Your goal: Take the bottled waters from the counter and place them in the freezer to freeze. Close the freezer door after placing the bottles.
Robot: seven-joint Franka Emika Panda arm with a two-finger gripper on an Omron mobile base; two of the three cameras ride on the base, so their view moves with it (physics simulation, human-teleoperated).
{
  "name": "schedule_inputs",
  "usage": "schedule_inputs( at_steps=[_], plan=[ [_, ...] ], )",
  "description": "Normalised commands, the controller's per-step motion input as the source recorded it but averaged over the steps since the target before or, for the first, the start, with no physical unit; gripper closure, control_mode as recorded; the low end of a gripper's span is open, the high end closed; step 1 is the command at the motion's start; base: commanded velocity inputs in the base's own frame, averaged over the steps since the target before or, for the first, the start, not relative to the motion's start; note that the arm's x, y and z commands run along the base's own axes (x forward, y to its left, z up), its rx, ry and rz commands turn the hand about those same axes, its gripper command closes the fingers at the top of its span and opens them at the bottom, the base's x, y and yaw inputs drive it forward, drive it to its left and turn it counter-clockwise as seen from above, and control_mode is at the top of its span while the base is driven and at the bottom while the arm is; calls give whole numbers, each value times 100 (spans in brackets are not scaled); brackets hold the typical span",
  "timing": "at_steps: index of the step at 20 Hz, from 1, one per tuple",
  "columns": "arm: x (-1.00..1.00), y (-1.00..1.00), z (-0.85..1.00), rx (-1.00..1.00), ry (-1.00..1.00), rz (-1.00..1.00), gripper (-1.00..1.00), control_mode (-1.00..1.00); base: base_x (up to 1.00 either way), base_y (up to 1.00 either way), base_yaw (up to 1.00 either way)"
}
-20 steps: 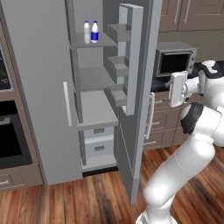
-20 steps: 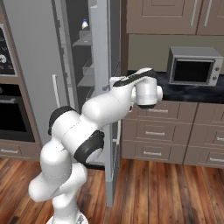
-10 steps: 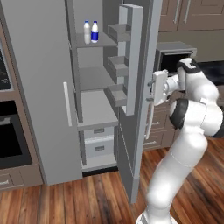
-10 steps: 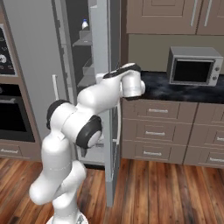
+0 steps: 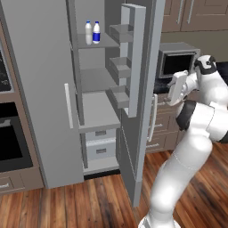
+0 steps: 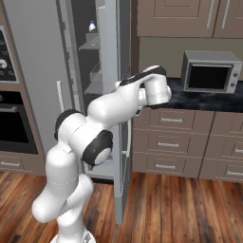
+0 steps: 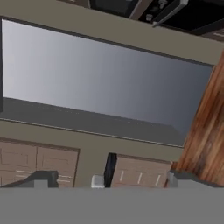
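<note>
The claw (image 5: 173, 90) is spread wide and holds nothing. In the hand view its two tips stand far apart with only air between them (image 7: 107, 183). Over the last second the arm has swung it away from the outside of the freezer door (image 5: 139, 89) and back toward the microwave, and it now hangs further from the grey panel. The door's pale handle (image 5: 154, 119) is just below the claw and a little nearer the door edge. The broad grey sheet (image 7: 105, 83) straight ahead of the tips looks to be that outer face, though I can't tell how close they are to it.

Nothing else has shifted. Both bottles (image 5: 92, 33) stand upright side by side on the top freezer shelf (image 5: 95, 44). From the claw they are up and away on the far side of the door, well out of its reach, just as they were a second ago. The door has not moved either and stands wide open, its inner bins (image 5: 119, 67) facing the shelves.

I'd say the placing is done and only the closing is left. The swing reads as the arm lining up to push on the outer face. No push has started yet, so the claw must first meet the panel squarely and not catch on the handle.
</note>
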Motion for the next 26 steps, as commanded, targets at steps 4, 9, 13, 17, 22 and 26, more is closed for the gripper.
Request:
schedule_inputs(
  at_steps=[4,9,13,17,22,26],
  plan=[
    [33,-10,0,11,1,0,-100,-100,0,0,0],
    [13,-21,0,7,0,-17,-100,-100,0,0,0],
    [23,-9,0,3,0,-13,-100,-100,0,0,0],
    [16,0,-20,-7,8,-11,-100,-100,0,0,0],
    [0,-5,-34,-9,10,-9,-100,-100,0,0,0],
    [1,-11,-56,-3,2,-1,-100,-100,0,0,0]
  ],
)
